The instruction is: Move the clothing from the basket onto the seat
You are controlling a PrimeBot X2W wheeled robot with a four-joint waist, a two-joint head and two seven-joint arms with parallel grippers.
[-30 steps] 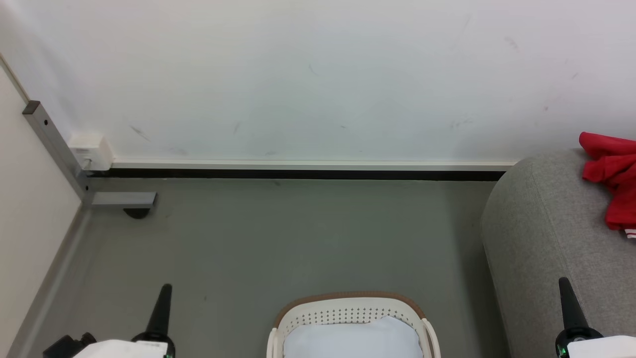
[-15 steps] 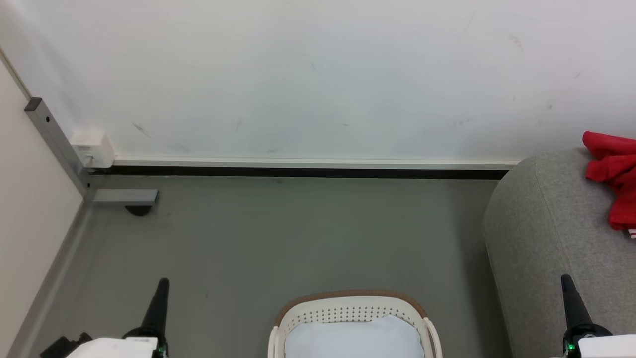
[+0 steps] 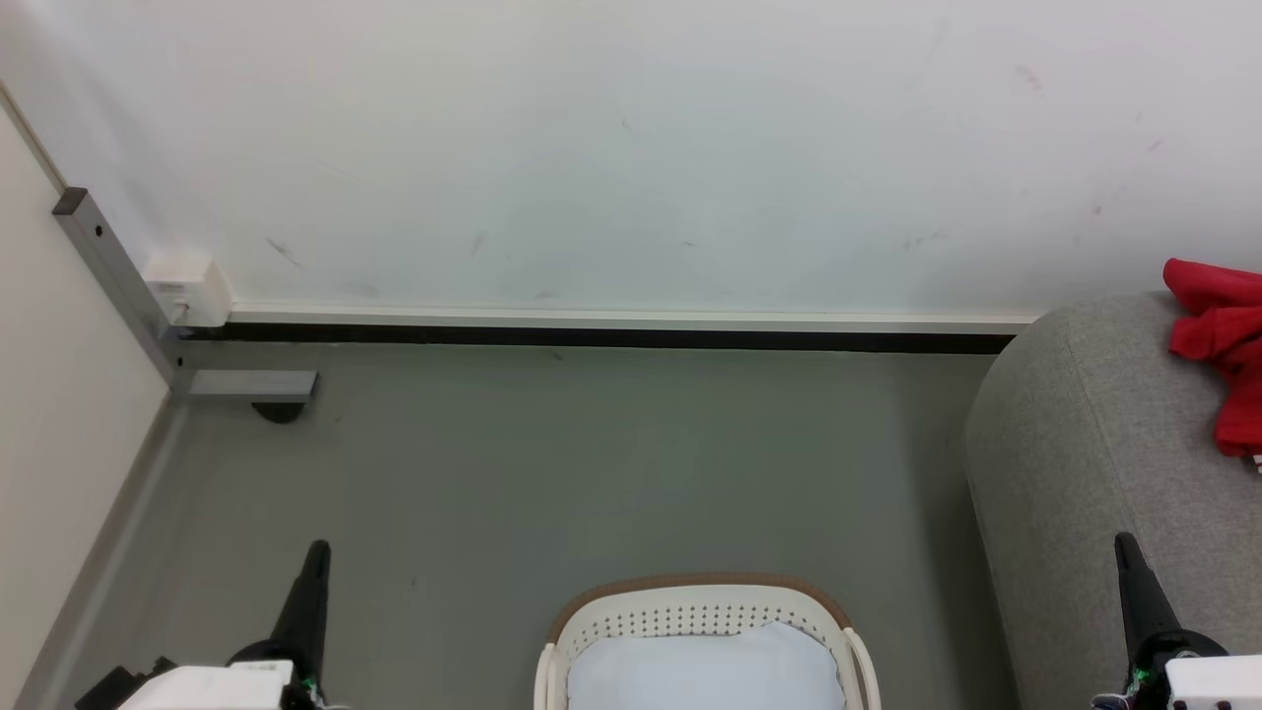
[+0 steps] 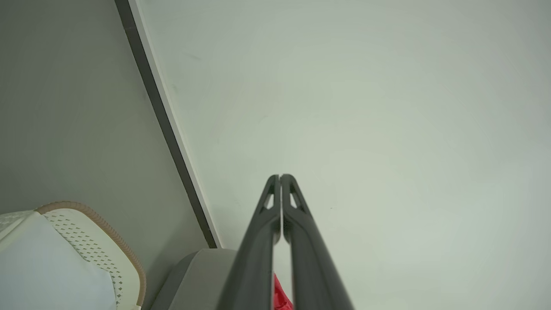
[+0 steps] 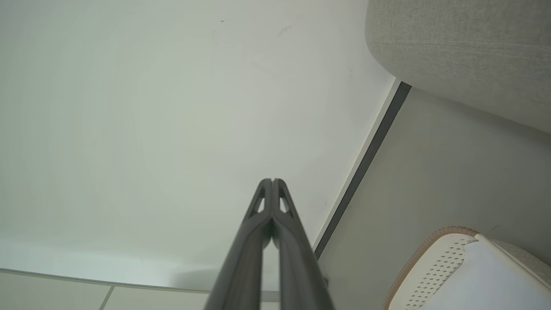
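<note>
Red clothing [image 3: 1218, 370] lies bunched on top of the grey seat [image 3: 1085, 473], at the head view's right edge, near the white wall [image 3: 631, 148] and well apart from the basket [image 3: 700, 587]. That basket stands on the grey floor [image 3: 592, 463] at bottom centre, left of the seat, and holds a pale blue-white sheet [image 3: 705, 671] that reaches its perforated side. The left gripper [image 3: 317, 548] and right gripper [image 3: 1122, 540] point up from the lower corners, either side of the basket, touching nothing. Both wrist views show the fingers [image 4: 260, 241] pressed together at the tips, holding nothing, aimed at the wall. From the left wrist a red sliver shows between the fingers, beyond the seat's end; from the right wrist the seat's rounded edge, the dark skirting [image 5: 366, 159] and the basket's brown rim appear. The head view adds a grey metal post [image 3: 108, 276] and a small white box [image 3: 187, 291] in the left corner.
</note>
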